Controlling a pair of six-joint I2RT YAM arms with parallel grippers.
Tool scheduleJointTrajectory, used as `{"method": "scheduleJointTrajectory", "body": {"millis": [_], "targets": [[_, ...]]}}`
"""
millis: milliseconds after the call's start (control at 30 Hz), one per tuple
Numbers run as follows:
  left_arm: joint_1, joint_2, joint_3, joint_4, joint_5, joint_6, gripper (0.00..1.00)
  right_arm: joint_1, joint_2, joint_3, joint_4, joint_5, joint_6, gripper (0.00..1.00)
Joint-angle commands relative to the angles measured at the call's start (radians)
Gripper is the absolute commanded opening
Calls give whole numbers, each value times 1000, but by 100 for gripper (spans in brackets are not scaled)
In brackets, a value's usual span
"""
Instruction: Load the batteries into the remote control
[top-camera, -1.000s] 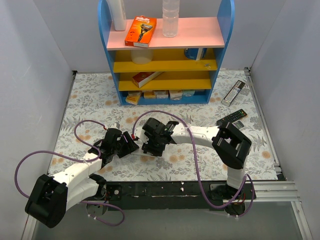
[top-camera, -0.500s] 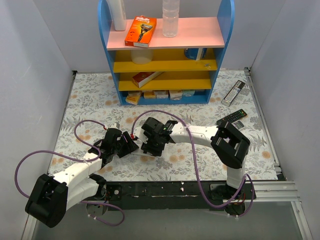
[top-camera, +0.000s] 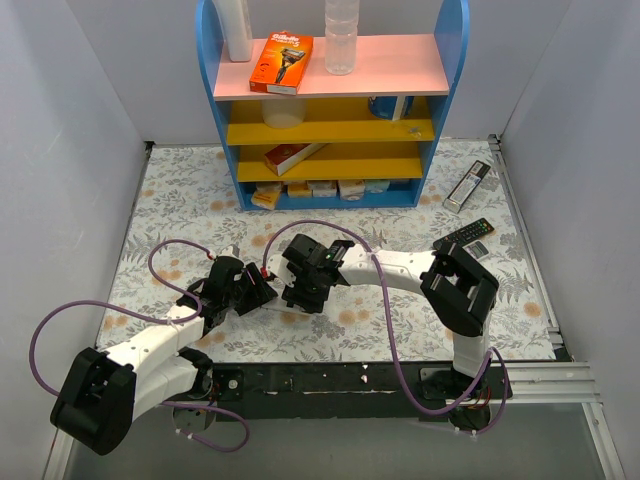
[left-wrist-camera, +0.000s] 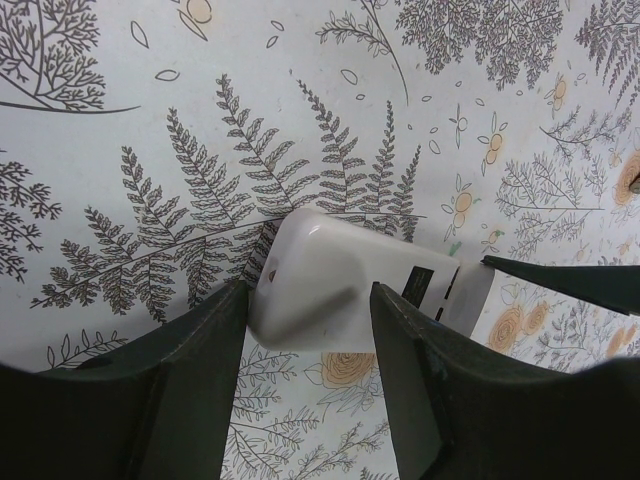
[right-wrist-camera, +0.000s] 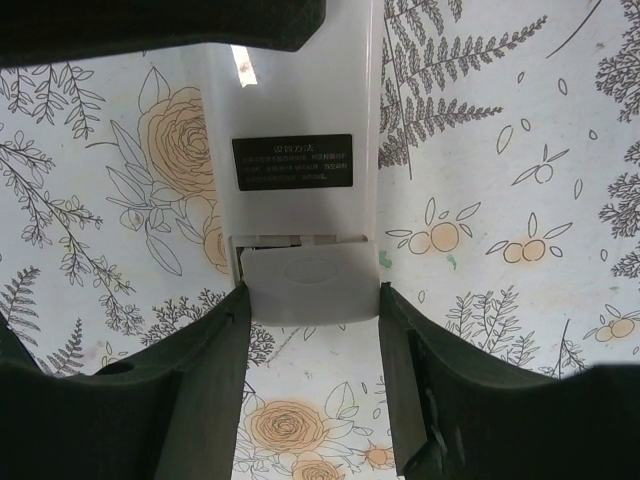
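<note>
The small white remote control (left-wrist-camera: 330, 285) lies back-up on the floral table, with a black label (right-wrist-camera: 292, 162) on its plain back. My left gripper (left-wrist-camera: 308, 297) is part open around its rounded end. My right gripper (right-wrist-camera: 312, 295) is shut on the battery cover (right-wrist-camera: 310, 283) at the other end; the cover is slid partly off, leaving a thin gap below the label. In the top view the two grippers, left (top-camera: 257, 292) and right (top-camera: 299, 291), meet at the table's front middle and hide the remote. No batteries show in any view.
A blue shelf unit (top-camera: 212, 120) with boxes and bottles stands at the back. A long black remote (top-camera: 463, 237) and a silver remote (top-camera: 467, 186) lie at the right. Purple cables (top-camera: 165, 250) loop over the table on the left.
My right gripper has not moved. The left arm has not moved.
</note>
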Motion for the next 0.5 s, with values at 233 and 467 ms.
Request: {"method": "scheduleJointTrajectory", "body": {"millis": [233,467], "targets": [[0,5,-13,-13,17,-4,51,11,4,59,-4,-64,11,50],[0,5,-11,-11,19,-5,51,11,3,70,-14,-71,17,51]]}}
